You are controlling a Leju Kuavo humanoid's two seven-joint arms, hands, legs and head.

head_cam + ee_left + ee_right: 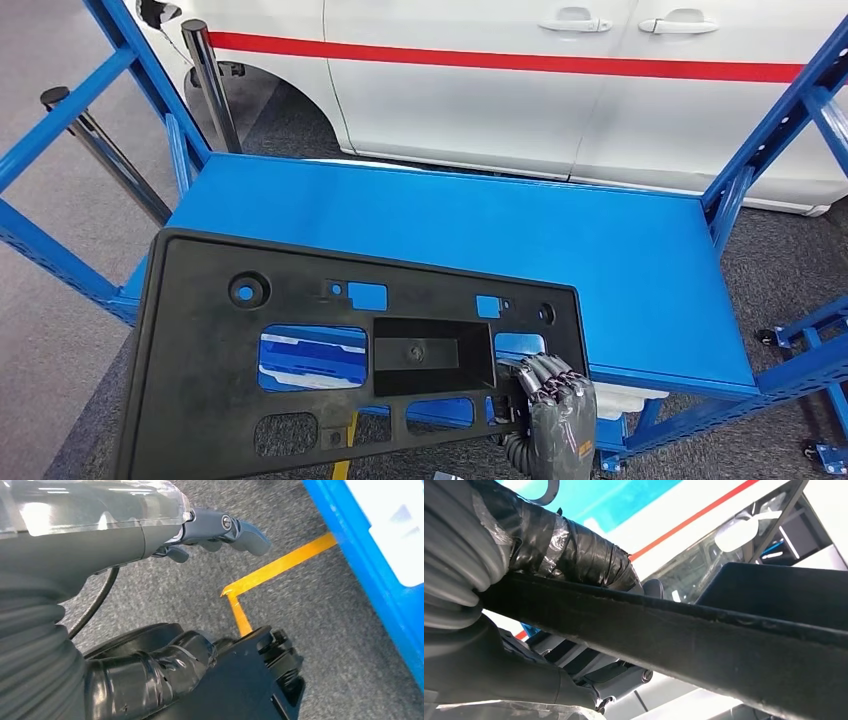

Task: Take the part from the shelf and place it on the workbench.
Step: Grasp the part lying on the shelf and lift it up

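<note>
Only one hand was clamped on the black part, right hand (pixel 555 415) on its near edge and left hand (pixel 145 677) open, holding the part (pixel 300 350) over the blue table (pixel 560 250).

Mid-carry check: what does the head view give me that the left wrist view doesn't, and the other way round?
Head view alone: the white car behind the blue workbench, and the right hand gripping the panel's lower edge. Left wrist view alone: the left hand open near a panel edge. Shared: the blue workbench, the black panel, the grey carpet and the yellow floor line.
</note>
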